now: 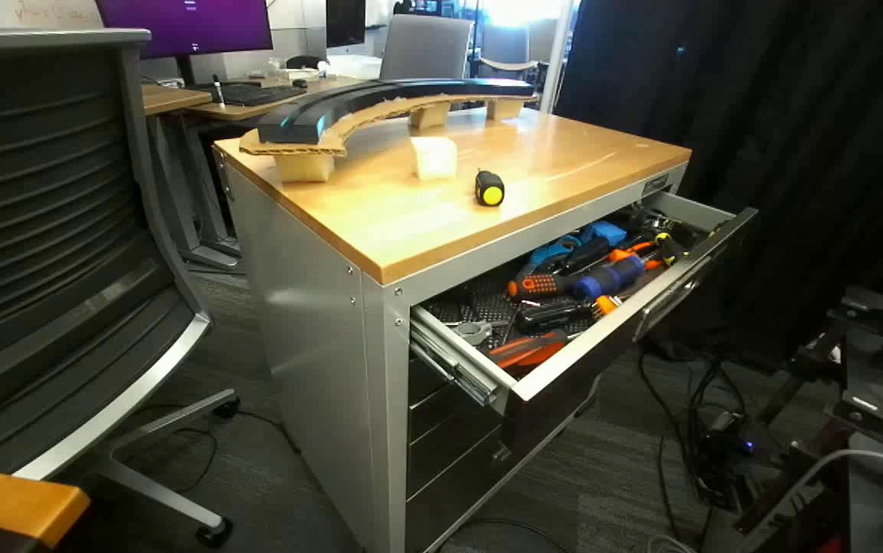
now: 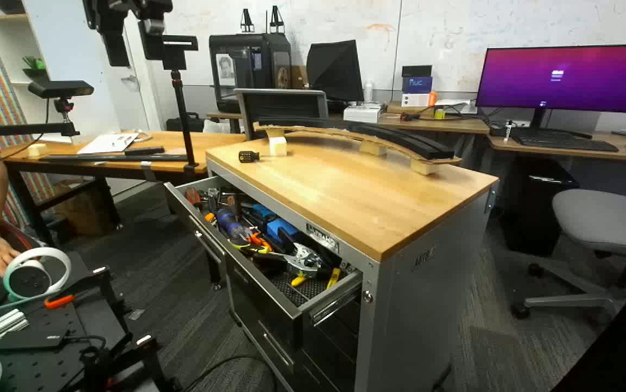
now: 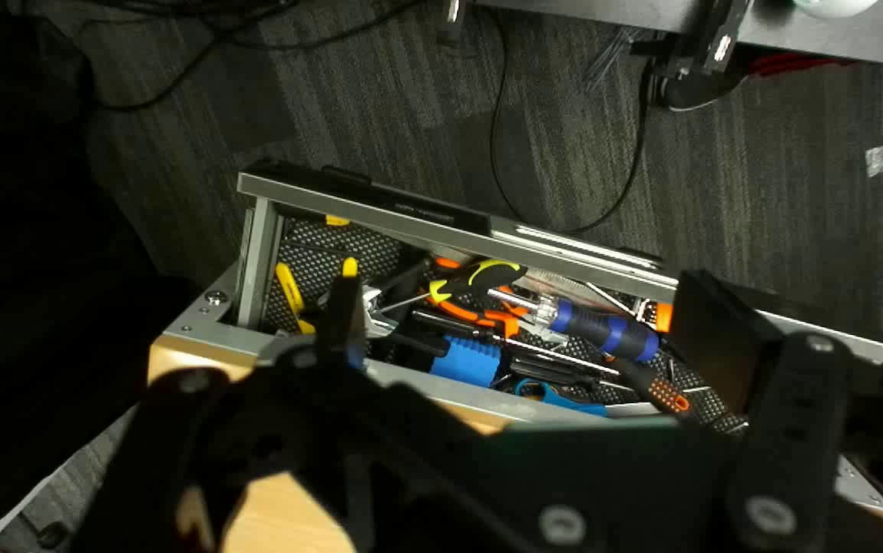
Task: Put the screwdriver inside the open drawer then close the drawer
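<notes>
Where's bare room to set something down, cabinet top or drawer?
The wooden top has a broad bare stretch between the curved black piece and front edge, beside the screwdriver. The drawer offers a small mat patch between front panel and yellow handles; the blue-banded handle and orange grips crowd its middle.

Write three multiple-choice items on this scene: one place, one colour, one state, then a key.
1. Where is the screwdriver?
A. On the chair
B. On the cabinet top
C. On the floor

2. What colour is its handle end?
A. Red
B. White
C. Yellow

3. How does the drawer stand?
A. Pulled out
B. Fully shut
C. Off its rails

1 B: it lies there in both exterior views.
2 C: it shows yellow in an exterior view.
3 A: tools inside it show in all three views.
</notes>
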Action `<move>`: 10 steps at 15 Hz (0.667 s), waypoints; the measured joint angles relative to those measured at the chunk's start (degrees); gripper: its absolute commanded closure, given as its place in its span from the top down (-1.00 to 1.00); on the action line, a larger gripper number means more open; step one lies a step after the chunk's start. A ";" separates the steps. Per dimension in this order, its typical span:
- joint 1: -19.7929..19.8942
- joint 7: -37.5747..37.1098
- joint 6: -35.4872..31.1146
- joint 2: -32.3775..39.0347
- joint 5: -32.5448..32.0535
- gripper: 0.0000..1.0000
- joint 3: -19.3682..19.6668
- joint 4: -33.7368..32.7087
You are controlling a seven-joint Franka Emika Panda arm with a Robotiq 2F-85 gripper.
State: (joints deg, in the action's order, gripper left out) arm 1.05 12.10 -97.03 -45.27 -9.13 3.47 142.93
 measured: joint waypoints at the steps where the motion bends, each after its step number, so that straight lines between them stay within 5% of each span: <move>1: 0.00 0.00 -0.04 -0.01 0.00 1.00 0.00 -0.20; 10: -0.05 -0.09 -0.41 0.01 0.22 1.00 0.01 -0.40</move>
State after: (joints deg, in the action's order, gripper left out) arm 1.01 12.01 -97.44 -45.26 -8.91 3.48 142.52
